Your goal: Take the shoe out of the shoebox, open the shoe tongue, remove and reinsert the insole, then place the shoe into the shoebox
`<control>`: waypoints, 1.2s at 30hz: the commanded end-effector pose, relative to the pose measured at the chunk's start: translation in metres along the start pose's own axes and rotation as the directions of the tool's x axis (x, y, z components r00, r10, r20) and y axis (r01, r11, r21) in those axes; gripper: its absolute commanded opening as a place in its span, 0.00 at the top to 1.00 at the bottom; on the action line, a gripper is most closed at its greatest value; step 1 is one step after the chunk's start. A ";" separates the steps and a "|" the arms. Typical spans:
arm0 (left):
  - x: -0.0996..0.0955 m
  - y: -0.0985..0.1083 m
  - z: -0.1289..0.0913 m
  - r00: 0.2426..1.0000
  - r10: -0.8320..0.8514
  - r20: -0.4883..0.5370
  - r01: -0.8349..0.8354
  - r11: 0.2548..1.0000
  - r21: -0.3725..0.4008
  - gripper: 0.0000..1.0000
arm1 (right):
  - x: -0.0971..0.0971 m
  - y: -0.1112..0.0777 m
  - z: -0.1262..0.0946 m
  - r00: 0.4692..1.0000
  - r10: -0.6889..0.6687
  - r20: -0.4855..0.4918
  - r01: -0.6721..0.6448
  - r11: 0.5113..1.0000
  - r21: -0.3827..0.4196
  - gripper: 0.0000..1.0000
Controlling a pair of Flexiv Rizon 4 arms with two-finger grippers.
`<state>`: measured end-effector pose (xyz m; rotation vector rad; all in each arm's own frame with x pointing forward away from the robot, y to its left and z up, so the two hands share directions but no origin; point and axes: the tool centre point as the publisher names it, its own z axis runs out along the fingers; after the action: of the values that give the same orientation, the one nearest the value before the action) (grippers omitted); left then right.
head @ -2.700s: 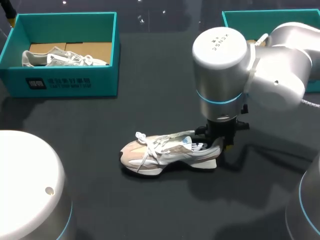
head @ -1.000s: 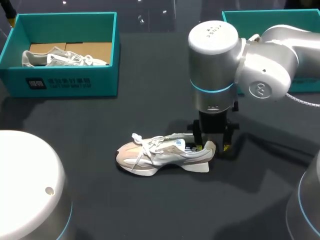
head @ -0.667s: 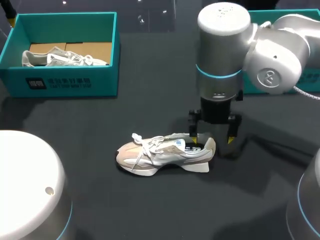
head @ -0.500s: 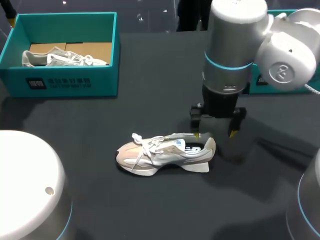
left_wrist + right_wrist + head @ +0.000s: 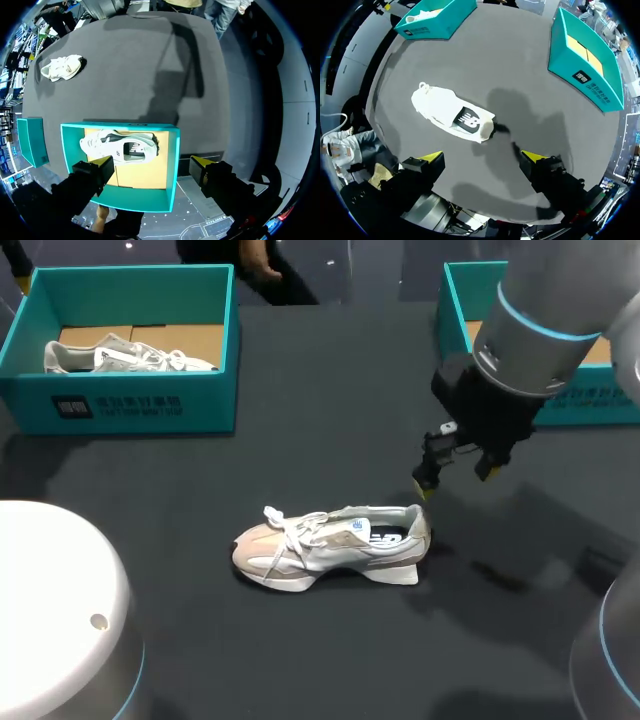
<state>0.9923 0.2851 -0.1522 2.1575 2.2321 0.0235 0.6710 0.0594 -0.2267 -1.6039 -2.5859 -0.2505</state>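
Observation:
A white and beige sneaker (image 5: pixel 330 545) lies on its sole on the dark table, toe toward my left side, with no gripper touching it. My right gripper (image 5: pixel 455 477) hangs open in the air above and to the right of its heel. Seen from the right wrist, the sneaker (image 5: pixel 452 112) lies well ahead of the open right gripper (image 5: pixel 485 159), its insole showing in the opening. My left gripper (image 5: pixel 152 165) stands open high above the left teal shoebox (image 5: pixel 172 160). In that box lies a second white shoe (image 5: pixel 122 145).
The left teal shoebox (image 5: pixel 130 405) with its shoe (image 5: pixel 130 355) stands at the back left. Another teal shoebox (image 5: pixel 452 310) stands at the back right, partly behind my right arm. My left arm's white housing (image 5: pixel 60 620) fills the near left corner.
My right gripper has opened off the sneaker's heel and risen. The sneaker has stayed in place. The left arm has not moved.

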 end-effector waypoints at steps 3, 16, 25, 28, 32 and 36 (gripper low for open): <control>0.000 0.001 0.000 1.000 0.001 -0.002 -0.001 1.000 0.001 0.00 | -0.011 -0.010 -0.002 0.957 -0.174 -0.232 0.154 0.983 -0.101 0.00; 0.000 0.001 0.000 1.000 0.001 -0.002 -0.001 1.000 0.001 0.00 | -0.027 -0.008 -0.009 0.900 -0.389 -0.197 0.331 0.903 -0.272 0.00; 0.000 0.001 0.000 1.000 0.001 -0.002 -0.001 1.000 0.001 0.00 | -0.045 -0.011 0.001 0.822 -0.560 -0.100 0.468 0.765 -0.442 0.00; 0.000 0.001 0.000 1.000 0.001 -0.002 -0.001 1.000 0.001 0.00 | -0.049 -0.014 0.007 0.771 -0.634 -0.064 0.521 0.685 -0.510 0.00; 0.000 0.001 0.000 1.000 0.001 -0.002 -0.001 1.000 0.001 0.00 | -0.049 -0.014 0.007 0.771 -0.634 -0.064 0.521 0.685 -0.510 0.00; 0.000 0.001 0.000 1.000 0.001 -0.002 -0.001 1.000 0.001 0.00 | -0.049 -0.014 0.007 0.771 -0.634 -0.064 0.521 0.685 -0.510 0.00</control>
<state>0.9923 0.2851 -0.1522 2.1576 2.2321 0.0235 0.6869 0.0140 -0.2398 -0.6568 -2.9157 -0.9240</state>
